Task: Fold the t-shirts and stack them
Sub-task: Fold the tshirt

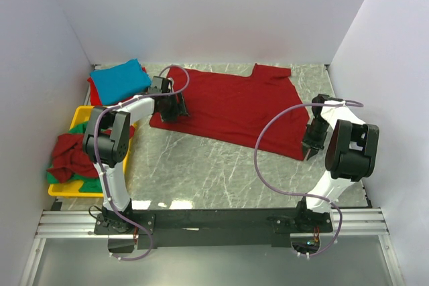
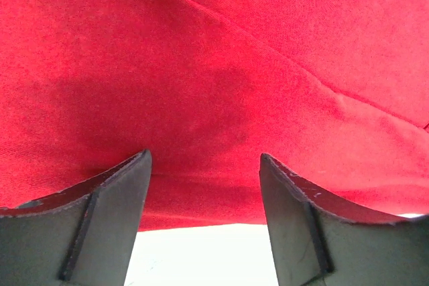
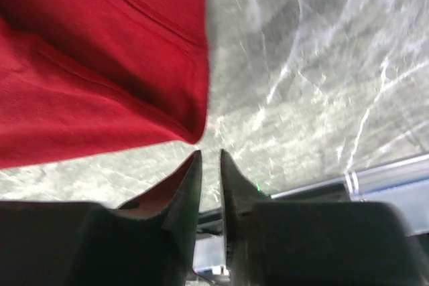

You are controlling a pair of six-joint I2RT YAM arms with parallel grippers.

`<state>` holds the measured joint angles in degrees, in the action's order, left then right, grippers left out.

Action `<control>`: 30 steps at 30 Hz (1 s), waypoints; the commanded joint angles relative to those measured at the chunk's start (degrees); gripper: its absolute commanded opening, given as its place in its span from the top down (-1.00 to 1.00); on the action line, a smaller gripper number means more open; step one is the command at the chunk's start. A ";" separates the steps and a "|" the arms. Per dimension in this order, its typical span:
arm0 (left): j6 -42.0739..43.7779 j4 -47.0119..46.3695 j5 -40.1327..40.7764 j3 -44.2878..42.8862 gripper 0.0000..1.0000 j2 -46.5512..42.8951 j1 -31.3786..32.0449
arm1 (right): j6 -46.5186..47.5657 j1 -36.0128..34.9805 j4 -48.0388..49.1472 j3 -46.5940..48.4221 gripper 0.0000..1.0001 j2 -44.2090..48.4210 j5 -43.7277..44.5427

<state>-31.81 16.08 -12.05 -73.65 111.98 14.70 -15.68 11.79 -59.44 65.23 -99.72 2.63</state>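
Note:
A dark red t-shirt (image 1: 231, 108) lies spread flat on the marble table. My left gripper (image 1: 175, 110) sits at its left edge. In the left wrist view its jaws (image 2: 204, 159) stand wide open, the red cloth (image 2: 214, 65) just ahead of them and nothing clamped. My right gripper (image 1: 310, 151) hovers at the shirt's near right corner. Its fingers (image 3: 210, 152) are a narrow gap apart with nothing between them, and the shirt's corner (image 3: 188, 98) lies just beyond the tips. A folded turquoise t-shirt (image 1: 119, 80) rests on a red one at the back left.
A yellow tray (image 1: 82, 112) at the left edge holds a crumpled red shirt (image 1: 70, 152) and green cloth (image 1: 86, 183). White walls close in the back and both sides. A metal rail (image 1: 214, 222) carrying the arm bases runs along the near edge.

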 commanded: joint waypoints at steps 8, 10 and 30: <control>3.86 6.60 0.89 -2.99 -0.65 -1.59 -0.46 | -2.86 -5.54 -6.04 12.18 0.14 5.15 0.19; 3.86 7.04 0.37 -3.69 -0.68 -2.82 -0.46 | -3.56 -7.74 -5.34 17.61 0.14 4.63 -2.45; 2.90 7.48 -0.43 -0.36 -0.75 -5.63 -0.37 | -4.54 -20.23 6.97 45.60 0.15 -26.66 -8.53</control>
<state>-29.36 23.40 -12.73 -74.26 108.90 14.37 -21.21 -7.66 -53.08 107.04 -126.06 -7.07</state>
